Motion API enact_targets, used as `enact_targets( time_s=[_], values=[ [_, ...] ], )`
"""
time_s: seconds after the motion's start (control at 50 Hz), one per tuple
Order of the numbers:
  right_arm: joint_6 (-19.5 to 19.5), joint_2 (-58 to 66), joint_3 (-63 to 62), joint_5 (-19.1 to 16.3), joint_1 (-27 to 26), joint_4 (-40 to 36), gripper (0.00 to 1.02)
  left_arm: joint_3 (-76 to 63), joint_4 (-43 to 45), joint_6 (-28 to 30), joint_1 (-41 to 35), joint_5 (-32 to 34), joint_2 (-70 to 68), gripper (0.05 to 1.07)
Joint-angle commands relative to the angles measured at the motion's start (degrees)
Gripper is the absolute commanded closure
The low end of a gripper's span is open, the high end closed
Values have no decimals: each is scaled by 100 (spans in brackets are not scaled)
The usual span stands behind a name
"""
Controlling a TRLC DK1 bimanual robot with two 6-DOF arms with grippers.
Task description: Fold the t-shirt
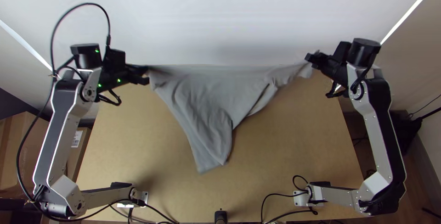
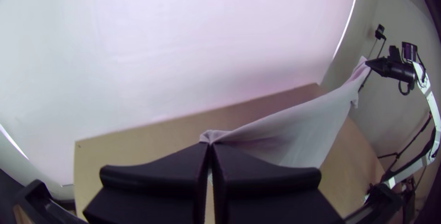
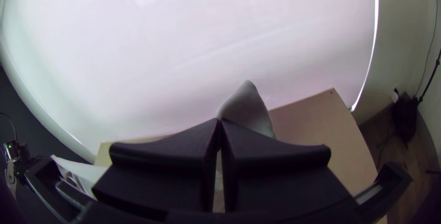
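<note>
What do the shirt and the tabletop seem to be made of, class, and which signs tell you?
Shirt: soft, matt grey fabric, probably cotton knit, since it hangs in loose folds; the exact fibre can't be told.
Tabletop: wood or pressed board, smooth and dull, judging by its flat, even tan surface.

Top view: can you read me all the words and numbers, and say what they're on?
White label on the cardboard box beside the table: the print is too small to read.
Grey t-shirt: no words or numbers on the part that shows.
</note>
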Motion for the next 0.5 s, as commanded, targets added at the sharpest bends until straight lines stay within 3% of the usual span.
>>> enact_targets(
  time_s=[0.0,0.24,0.48],
  values=[
    [-132,186,641,110,8,380,100,860,111,68,147,-213,234,105],
    [43,151,1415,110,25,960,100,2398,190,165,147,-608,498,105],
    [79,-957,1380,101,25,1127,100,2688,208,121,147,-819,-232,105]
  ],
)
